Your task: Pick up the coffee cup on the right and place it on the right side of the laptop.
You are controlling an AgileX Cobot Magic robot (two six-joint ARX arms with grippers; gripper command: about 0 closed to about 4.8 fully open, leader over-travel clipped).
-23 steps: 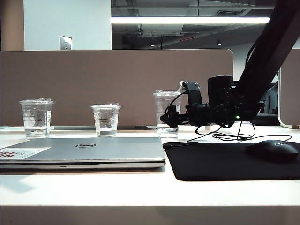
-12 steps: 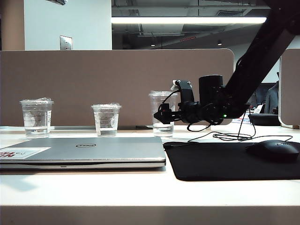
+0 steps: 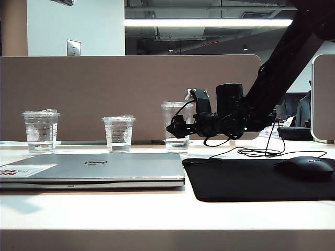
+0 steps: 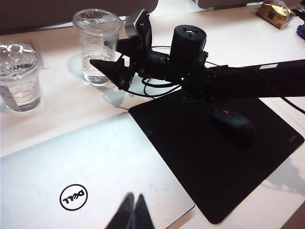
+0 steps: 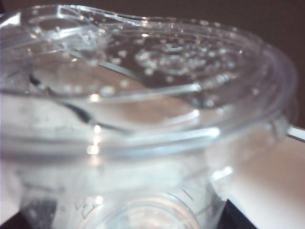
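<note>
Clear plastic fills the right wrist view: we see the coffee cup [image 5: 143, 119] at very close range, its domed top beaded with droplets, and both dark fingertips of the right gripper are visible at the bottom. In the exterior view we find the right gripper [image 3: 175, 128] level at the cup [image 3: 175, 125], which stands on the white table [image 3: 157, 214] beyond the far right corner of the laptop [image 3: 94, 168]. From the left wrist view we read the right gripper [image 4: 107, 71] as spread wide, its dark jaws just beside the cup [image 4: 97, 45] wall; we cannot confirm contact. This view also shows a second clear cup [image 4: 19, 76] to the left, the black mouse pad [image 4: 214, 152] right of the laptop [image 4: 71, 176], and a black mouse [image 4: 236, 126] on the pad. The left gripper [image 4: 131, 212] hangs over the laptop lid, fingers fully shut.

Compared with the earlier exterior frame, the right gripper and the cup both appear further left; the two shorter cups [image 3: 41, 130] [image 3: 118, 133] are unchanged.
</note>
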